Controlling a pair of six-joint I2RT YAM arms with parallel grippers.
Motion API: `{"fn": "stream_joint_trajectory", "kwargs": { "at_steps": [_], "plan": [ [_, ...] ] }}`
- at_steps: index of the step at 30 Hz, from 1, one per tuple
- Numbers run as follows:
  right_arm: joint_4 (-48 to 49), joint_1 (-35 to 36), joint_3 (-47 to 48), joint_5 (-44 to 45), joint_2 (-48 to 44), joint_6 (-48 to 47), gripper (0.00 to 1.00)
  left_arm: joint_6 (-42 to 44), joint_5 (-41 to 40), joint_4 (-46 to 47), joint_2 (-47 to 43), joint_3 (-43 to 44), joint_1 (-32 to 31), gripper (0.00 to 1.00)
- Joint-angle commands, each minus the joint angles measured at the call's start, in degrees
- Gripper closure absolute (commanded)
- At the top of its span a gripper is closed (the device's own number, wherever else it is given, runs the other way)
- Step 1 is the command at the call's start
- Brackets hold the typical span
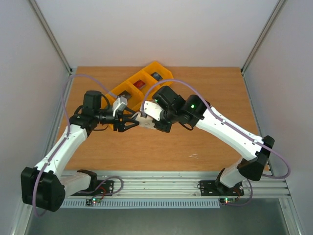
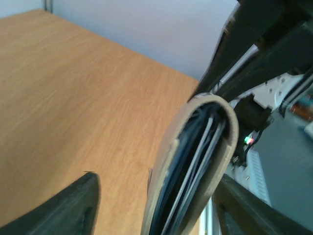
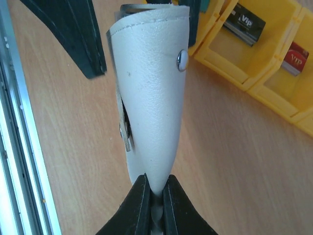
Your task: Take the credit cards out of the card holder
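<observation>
Right hand (image 3: 155, 191) is clenched on the near tip of the card holder (image 3: 151, 98), fingers pressed together with the pale leather pinched between them. It holds the holder in the air, above the tabletop (image 1: 205, 98).

Long axis of the holder runs straight away from my right hand toward the left hand (image 2: 156, 205); seen from above, the two hands face each other along that line with the holder between them.

Left hand is released: one finger stands apart from the holder's side. The other sits hard beside the opposite side, and I cannot tell whether it touches. The holder's mouth faces the left wrist camera, and thin grey and dark edges show inside. I cannot tell whether those are cards or pocket leaves.

Beyond the holder, on the far side from my right hand, sit the yellow bins (image 3: 230, 63). A black card (image 3: 246, 23) lies in one compartment, a red card (image 3: 295, 58) in the next.

Judgement: the left hand is the one closing to grip the holder's far end from outside.
</observation>
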Motion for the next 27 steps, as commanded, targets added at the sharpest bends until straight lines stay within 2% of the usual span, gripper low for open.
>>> {"fn": "stream_joint_trajectory", "kwargs": {
  "at_steps": [1,5,8,9,10,11,12,14,15,17,19,22,24,27],
  "plan": [
    [-1.8,1.7,4.3,3.5,1.5,-4.0,0.99,4.2,1.3,-0.5,0.3,1.8,-1.4,0.5],
    [-0.7,1.7,4.2,3.7,1.2,-4.3,0.99,3.1,1.4,1.7,-0.5,1.3,-1.8,0.97],
    [4.2,1.2,1.4,5.0,-1.7,-3.2,0.99,-0.3,0.0,8.0,-2.1,0.6,-1.7,1.0],
    [7.1,0.1,-0.4,4.5,-3.5,-2.1,0.94,-2.6,-1.4,12.5,-2.7,0.0,-1.7,1.0],
    [11.4,-1.8,-2.2,2.3,-5.5,-0.4,0.81,-6.6,-3.5,18.5,-3.4,-0.8,-1.7,1.0],
    [14.3,-4.4,-3.5,-2.7,-7.8,3.2,0.64,-13.6,-5.9,25.8,-3.9,-1.5,-1.7,1.0],
    [16.7,-8.2,-4.4,-8.8,-9.7,6.9,0.46,-18.7,-9.6,35.0,-4.1,-1.9,-1.6,1.0],
    [22.9,-15.6,-6.0,-22.5,-13.4,15.1,0.08,-31.6,-11.7,44.9,-3.5,-0.9,-1.4,1.0],
    [27.3,-18.5,-7.3,-28.2,-14.4,18.9,0.02,-34.5,-11.5,47.2,-3.1,0.5,-1.4,1.0],
    [35.0,-21.4,-10.1,-35.4,-15.6,25.1,0.02,-38.1,-9.2,50.5,-2.6,2.8,-1.8,1.0],
    [42.0,-23.5,-12.0,-41.1,-15.6,31.0,0.01,-37.5,-6.4,53.0,-3.0,4.0,-2.6,1.0],
    [57.4,-26.8,-16.3,-49.3,-14.6,42.6,0.02,-36.7,-7.2,55.7,-3.7,4.7,-3.2,1.0],
    [59.5,-26.9,-15.8,-52.1,-12.5,45.8,0.02,-37.3,-8.2,57.4,-3.8,4.9,-3.6,1.0],
    [56.1,-26.8,-12.4,-55.2,-9.0,45.7,0.11,-38.7,-9.7,57.7,-3.8,5.0,-5.0,1.0]
  ]
}}
